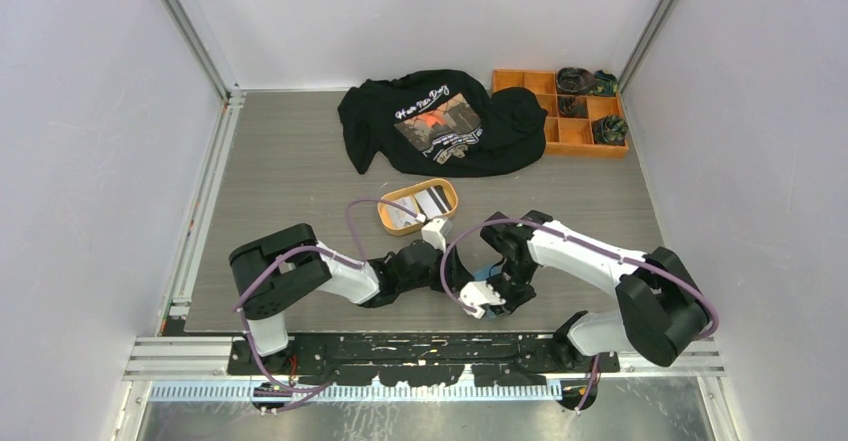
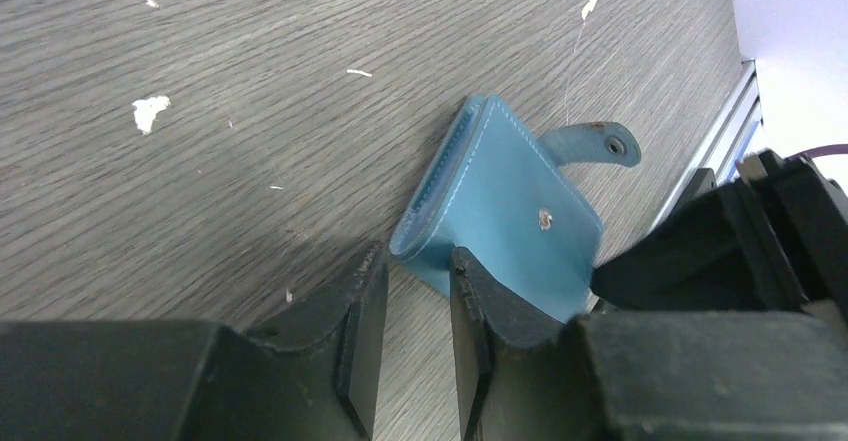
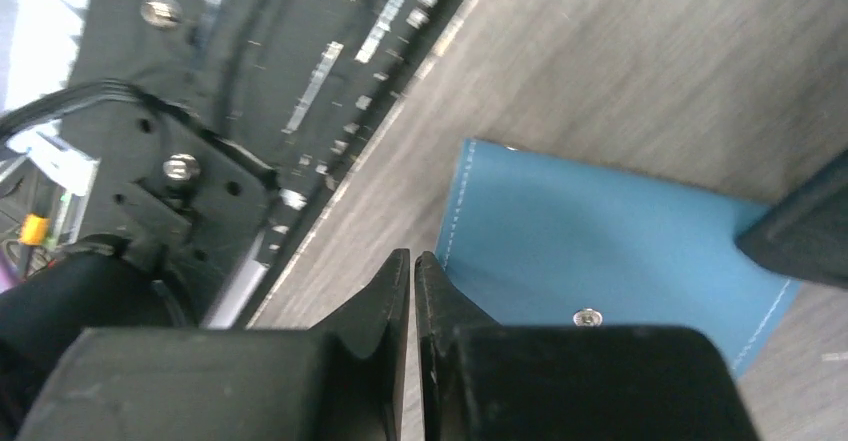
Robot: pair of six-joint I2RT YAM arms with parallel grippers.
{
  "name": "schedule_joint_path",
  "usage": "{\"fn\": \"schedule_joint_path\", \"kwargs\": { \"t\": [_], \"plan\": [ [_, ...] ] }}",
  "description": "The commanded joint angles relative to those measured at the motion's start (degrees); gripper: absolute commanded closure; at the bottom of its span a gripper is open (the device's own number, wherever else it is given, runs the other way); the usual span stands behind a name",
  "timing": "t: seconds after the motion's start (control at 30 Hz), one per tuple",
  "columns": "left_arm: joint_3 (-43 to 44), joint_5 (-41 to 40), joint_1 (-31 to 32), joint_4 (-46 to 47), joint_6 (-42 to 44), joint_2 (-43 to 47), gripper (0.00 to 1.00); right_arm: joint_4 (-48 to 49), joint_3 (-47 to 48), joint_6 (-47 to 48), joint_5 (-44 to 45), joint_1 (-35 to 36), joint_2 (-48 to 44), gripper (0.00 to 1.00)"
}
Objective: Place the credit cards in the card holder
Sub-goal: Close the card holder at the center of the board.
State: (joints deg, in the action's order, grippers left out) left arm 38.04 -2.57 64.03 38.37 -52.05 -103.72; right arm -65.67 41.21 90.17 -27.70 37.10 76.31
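Note:
The teal card holder (image 2: 500, 201) stands folded and tilted on the table near the front edge, snap tab (image 2: 592, 144) sticking out. It also shows in the right wrist view (image 3: 610, 246) and as a blue patch in the top view (image 1: 488, 270). My left gripper (image 2: 417, 263) is open, and the holder's lower corner sits just past its fingertips. My right gripper (image 3: 412, 261) is shut and empty, its tips at the holder's edge. The credit cards (image 1: 425, 201), light and dark, lie in the orange oval tray (image 1: 392, 223).
A black T-shirt (image 1: 440, 121) lies at the back. An orange compartment box (image 1: 560, 133) with dark items stands at the back right. The metal front rail (image 3: 300, 111) runs close beside the holder. A purple cable (image 1: 352, 223) loops beside the tray.

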Motion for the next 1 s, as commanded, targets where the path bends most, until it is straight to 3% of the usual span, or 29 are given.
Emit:
{"fn": "schedule_joint_path", "kwargs": {
  "t": [0.0, 0.33, 0.43, 0.57, 0.7, 0.83, 0.97],
  "plan": [
    [-1.3, -1.4, 0.2, 5.7, 1.6, -0.3, 0.69, 13.4, -0.8, -11.8, 9.7, 1.8, 0.4, 0.88],
    [-3.6, -1.2, 0.8, 10.7, 0.2, -1.5, 0.69, 30.8, -2.9, -23.8, 17.5, 2.2, -6.4, 0.87],
    [-4.4, -2.0, 0.9, 11.3, 0.2, -0.9, 0.69, 24.0, 0.0, -22.7, 12.4, 1.0, -6.2, 0.84],
    [-7.4, -4.2, 0.9, 12.7, 0.9, 2.7, 0.68, 10.3, 5.4, -17.8, -0.1, -6.0, -8.4, 0.81],
    [-11.3, -6.8, 1.0, 14.1, 2.7, 7.6, 0.66, 9.2, 6.7, -23.0, -7.8, -13.6, -14.5, 0.65],
    [-12.9, -7.2, 1.0, 15.6, 5.1, 10.9, 0.64, 11.9, 7.2, -29.8, -10.7, -16.1, -16.5, 0.52],
    [-13.4, -5.1, 0.9, 19.6, 8.4, 11.7, 0.62, 10.0, 9.9, -33.5, -11.5, -16.2, -12.6, 0.49]
  ]
}}
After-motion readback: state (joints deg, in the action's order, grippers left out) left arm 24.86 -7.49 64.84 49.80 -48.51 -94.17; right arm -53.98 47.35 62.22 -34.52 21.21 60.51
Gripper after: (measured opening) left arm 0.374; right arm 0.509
